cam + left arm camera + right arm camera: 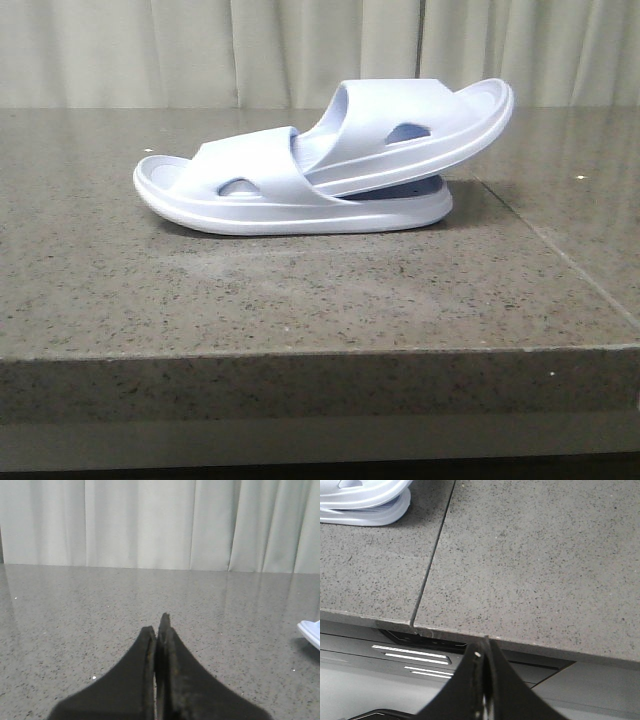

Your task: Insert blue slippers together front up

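Speckled grey stone counter (300,300), pale curtain (200,50) behind; seam (560,250) running across the right half.

Nearest: no arm in front view. Right tool (484,680) hanging off the counter's front edge, fingers pressed together, gripping nothing. Left tool (159,645) low over bare counter, also closed and empty, well apart from the pair; only a slipper tip at the edge of its view.

Mid-counter: blue slippers (320,160) already nested. Lower slipper (260,195) flat on its sole, lengthwise across the front view. Upper slipper (420,125) pushed in under the lower one's strap (250,165), other end tilted up toward the right, resting on the lower footbed. Which end is toe or heel: cannot tell for sure.

Judged step: insertion looks done, both tools clear of the pair. Reads as end of task or retreat phase.

Next move, if any: nothing to grasp. Only a check that the upper slipper sits deep enough under the strap not to slide out. If reseating needed: left tool pinning the lower slipper, right tool pushing the raised end in.
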Available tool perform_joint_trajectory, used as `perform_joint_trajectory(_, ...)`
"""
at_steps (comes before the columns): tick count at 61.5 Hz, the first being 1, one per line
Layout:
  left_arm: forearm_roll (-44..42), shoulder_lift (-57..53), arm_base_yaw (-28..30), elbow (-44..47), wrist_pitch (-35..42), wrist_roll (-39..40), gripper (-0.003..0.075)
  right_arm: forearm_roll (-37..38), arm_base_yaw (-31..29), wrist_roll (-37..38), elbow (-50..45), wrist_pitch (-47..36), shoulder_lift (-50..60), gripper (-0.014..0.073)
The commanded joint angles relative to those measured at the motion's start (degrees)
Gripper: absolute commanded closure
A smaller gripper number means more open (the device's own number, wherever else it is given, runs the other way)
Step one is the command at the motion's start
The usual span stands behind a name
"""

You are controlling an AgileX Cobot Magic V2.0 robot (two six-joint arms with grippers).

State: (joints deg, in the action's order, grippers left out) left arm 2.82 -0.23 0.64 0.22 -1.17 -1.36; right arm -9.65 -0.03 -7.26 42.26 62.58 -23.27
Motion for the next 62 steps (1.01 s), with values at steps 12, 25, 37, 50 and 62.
perform_joint_trajectory(12, 0.5, -1.1, -2.7, 0.4, 5.7, 0.1, 0.0741, -0.3, 0.1, -0.3, 1.4, -3.2, -0.6, 0.0712)
perform_joint_trajectory(25, 0.5, -1.1, -2.7, 0.4, 5.9, 0.1, 0.0741, -0.3, 0.1, -0.3, 1.4, -3.2, -0.6, 0.0712)
perform_joint_trajectory(37, 0.5, -1.0, -2.7, 0.4, 5.9, 0.1, 0.0741, -0.3, 0.1, -0.3, 1.4, -3.2, -0.6, 0.0712)
perform_joint_trajectory(50, 0.5, -1.0, -2.7, 0.4, 5.9, 0.1, 0.0741, -0.3, 0.1, -0.3, 1.4, -3.2, -0.6, 0.0712)
perform_joint_trajectory(62, 0.5, -1.0, -2.7, 0.4, 5.9, 0.1, 0.0741, -0.3, 0.1, -0.3, 1.4, -3.2, -0.6, 0.0712)
